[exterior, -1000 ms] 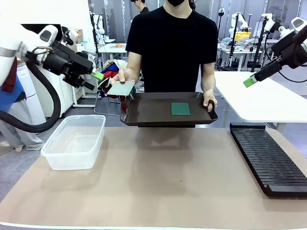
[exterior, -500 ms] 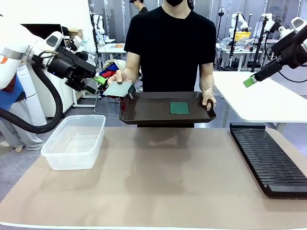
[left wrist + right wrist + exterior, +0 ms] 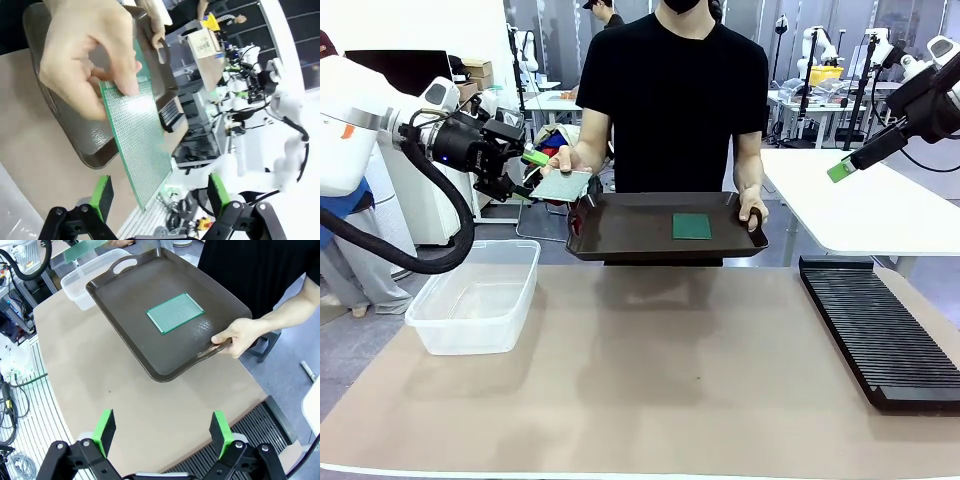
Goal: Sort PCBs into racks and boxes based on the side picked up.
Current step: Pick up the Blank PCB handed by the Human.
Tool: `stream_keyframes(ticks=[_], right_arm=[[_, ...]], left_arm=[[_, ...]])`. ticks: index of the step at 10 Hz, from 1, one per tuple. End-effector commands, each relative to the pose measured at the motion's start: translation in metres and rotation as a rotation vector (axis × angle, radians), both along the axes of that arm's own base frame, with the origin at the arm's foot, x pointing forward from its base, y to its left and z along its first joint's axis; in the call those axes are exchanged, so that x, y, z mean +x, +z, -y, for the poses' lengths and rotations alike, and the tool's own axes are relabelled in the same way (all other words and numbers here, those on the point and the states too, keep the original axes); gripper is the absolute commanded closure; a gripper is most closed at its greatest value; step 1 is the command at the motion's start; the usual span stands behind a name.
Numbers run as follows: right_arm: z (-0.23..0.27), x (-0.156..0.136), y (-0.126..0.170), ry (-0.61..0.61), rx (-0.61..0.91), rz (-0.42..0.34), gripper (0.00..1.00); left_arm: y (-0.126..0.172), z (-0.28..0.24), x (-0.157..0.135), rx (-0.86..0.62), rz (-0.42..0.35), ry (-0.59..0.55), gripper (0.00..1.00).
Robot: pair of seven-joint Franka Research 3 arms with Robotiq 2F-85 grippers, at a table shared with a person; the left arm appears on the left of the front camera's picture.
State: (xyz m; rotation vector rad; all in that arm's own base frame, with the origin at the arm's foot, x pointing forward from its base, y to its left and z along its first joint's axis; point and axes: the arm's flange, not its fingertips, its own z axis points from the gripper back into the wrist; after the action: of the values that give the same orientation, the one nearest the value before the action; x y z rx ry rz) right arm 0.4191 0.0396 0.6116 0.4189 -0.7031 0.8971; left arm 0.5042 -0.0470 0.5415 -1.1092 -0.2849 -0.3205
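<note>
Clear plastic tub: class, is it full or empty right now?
Empty. The tub shows only its bare bottom; one board lies on the tray, the other board in the person's hand.

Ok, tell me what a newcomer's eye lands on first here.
The person's hand holds a green PCB out past the left end of the dark brown tray, toward the open left gripper. A second PCB lies flat in that tray, whose right end the person's other hand grips.
</note>
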Motion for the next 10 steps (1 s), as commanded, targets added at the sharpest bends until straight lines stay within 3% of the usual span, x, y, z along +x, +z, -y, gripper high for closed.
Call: stream_keyframes(ticks=[1,5,9,10], right_arm=[[0.000,0.000,0.000,0.011,0.014,0.000,0.00],[0.000,0.000,0.000,0.011,0.014,0.000,0.00],[0.000,0.000,0.000,0.011,0.014,0.000,0.00],[0.000,0.000,0.000,0.011,0.014,0.000,0.00]], left_arm=[[0.005,-0.012,0.021,-0.052,-0.047,-0.002,0.00],[-0.006,-0.016,0.046,-0.142,-0.123,-0.108,0.00],[-0.018,-0.019,0.065,-0.143,-0.154,-0.130,0.00],[-0.020,-0.019,0.068,-0.132,-0.134,-0.148,0.10]])
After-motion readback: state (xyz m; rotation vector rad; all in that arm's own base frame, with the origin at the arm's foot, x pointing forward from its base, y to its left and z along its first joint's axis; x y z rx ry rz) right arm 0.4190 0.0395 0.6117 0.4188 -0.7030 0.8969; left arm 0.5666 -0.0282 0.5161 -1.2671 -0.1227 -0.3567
